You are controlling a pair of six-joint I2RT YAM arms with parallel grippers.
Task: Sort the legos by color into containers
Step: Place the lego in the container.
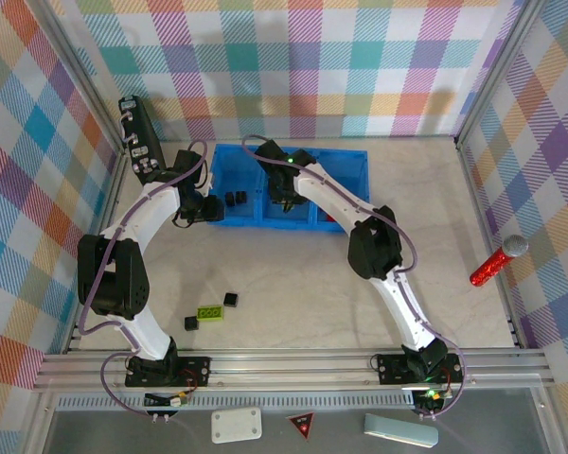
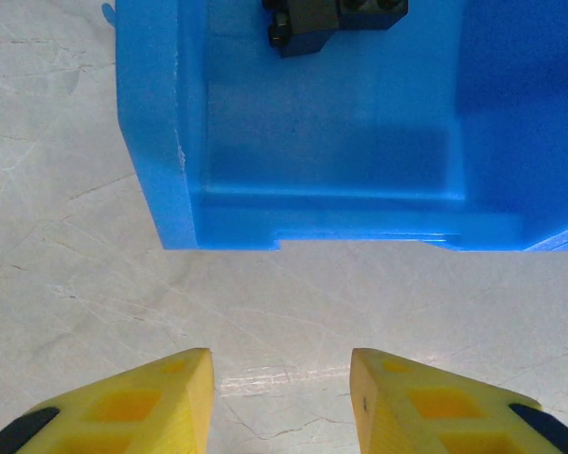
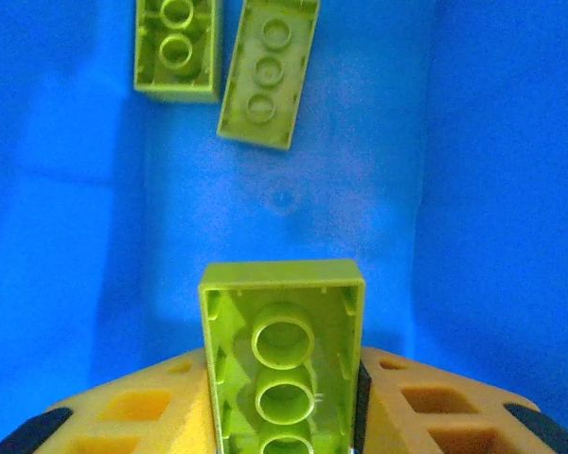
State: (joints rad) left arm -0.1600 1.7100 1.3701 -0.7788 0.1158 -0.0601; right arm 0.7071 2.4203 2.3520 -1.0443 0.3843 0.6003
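Backdrop: a pale marbled bench (image 1: 360,284) is being enclosed by plaid panels.
Top view: a blue tray (image 1: 350,165) is being reached by both arms; a loose green brick (image 1: 208,313) and two loose cubes (image 1: 231,299) are being carried by the bench.
Left wrist: the left pincer (image 2: 279,369) is being held spread and empty before the tray wall (image 2: 161,142); black pieces (image 2: 308,24) are being kept inside.
Right wrist: a lime brick (image 3: 282,331) is being pinched by the right pincer (image 3: 282,378) above two sorted green bricks (image 3: 265,71).
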